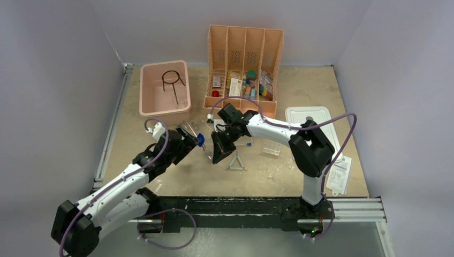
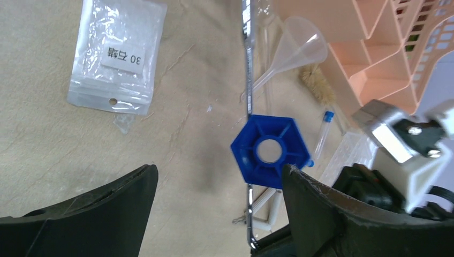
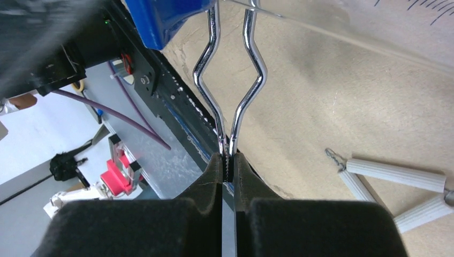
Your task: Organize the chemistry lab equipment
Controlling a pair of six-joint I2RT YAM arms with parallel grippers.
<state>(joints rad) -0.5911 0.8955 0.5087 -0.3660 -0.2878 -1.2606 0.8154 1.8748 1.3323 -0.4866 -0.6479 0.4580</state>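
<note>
**metal tongs pinched at the middle of the table**

the metal tongs (image 3: 230, 91) are seen as two bright chrome wire arms. the arms run side by side, bow apart into a kinked diamond-shaped gap, and meet again at the end that is held. that end is clamped between the pads of the right gripper (image 3: 229, 158), which are pressed together on it. the far ends of the tongs run out of the top of the right wrist view, beside a blue hexagonal piece (image 2: 270, 151). in the top view the tongs are placed near the middle of the table (image 1: 300, 176), in front of the orange divider rack (image 1: 243, 59).

the left gripper (image 2: 219, 171) is spread wide and nothing is held in it. the blue hexagonal piece, ribbed and with a round hole at its centre, is seen just by its right finger.

a white triangle (image 3: 396, 182) of ridged tubes strung on wire lies flat on the table near the right gripper. a clear packet (image 2: 118, 56) with a white label, a clear funnel (image 2: 300, 48), a bristle brush (image 2: 318, 88) and a thin blue-capped tube (image 2: 325, 131) are spread on the table nearby.

the black wire ring tripod (image 1: 172, 80) is found inside the pink bin (image 1: 147, 101). the clear plastic tube rack (image 1: 270, 149) stands just right of the right gripper.
</note>
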